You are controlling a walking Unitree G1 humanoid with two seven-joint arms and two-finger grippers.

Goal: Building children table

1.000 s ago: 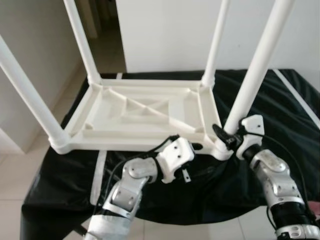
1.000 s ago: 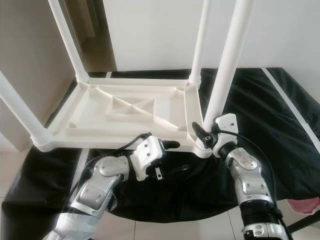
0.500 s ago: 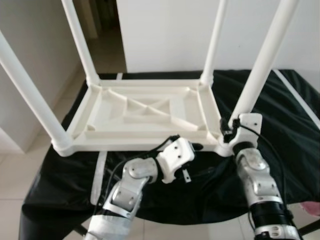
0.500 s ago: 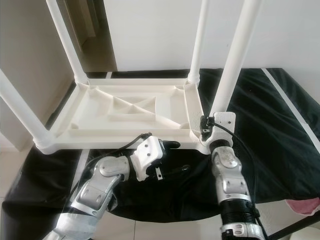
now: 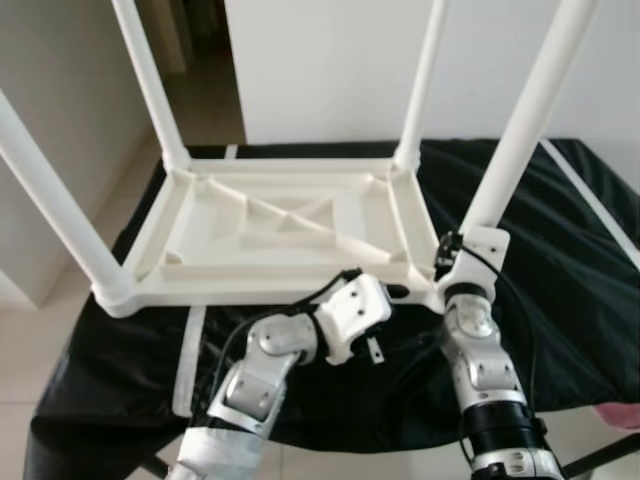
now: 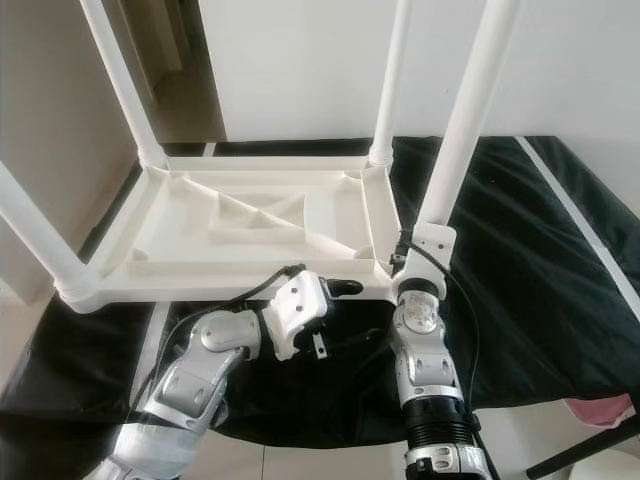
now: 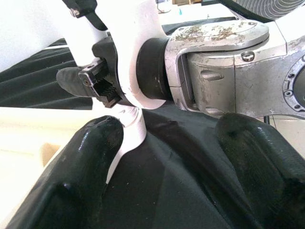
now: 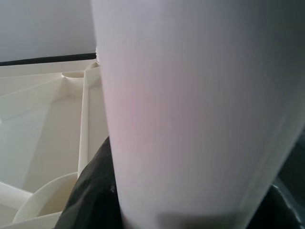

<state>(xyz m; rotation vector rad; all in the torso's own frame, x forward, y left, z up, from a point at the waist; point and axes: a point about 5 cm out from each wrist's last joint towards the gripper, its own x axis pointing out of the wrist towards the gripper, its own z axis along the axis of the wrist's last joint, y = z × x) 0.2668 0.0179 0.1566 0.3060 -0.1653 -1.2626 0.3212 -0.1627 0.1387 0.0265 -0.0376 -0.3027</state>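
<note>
Upturned white plastic children's table [image 5: 280,225] on black cloth [image 5: 560,260] — right gripper [image 5: 447,262] clamps near-right white tubular leg [image 5: 520,130] at base; left gripper [image 7: 162,157] fingers spread — beside table's near edge.

A surface draped in black cloth [image 5: 560,250] carries the white children's table [image 5: 290,235], which lies upside down on it with four legs pointing up. The table's near rim sits just beyond the left gripper's fingers [image 7: 81,186], which rest over the cloth. The near right leg [image 5: 520,130] rises from its corner socket right against the right gripper's fingers [image 8: 93,191]. Pale floor tiles [image 5: 40,340] surround the cloth
</note>
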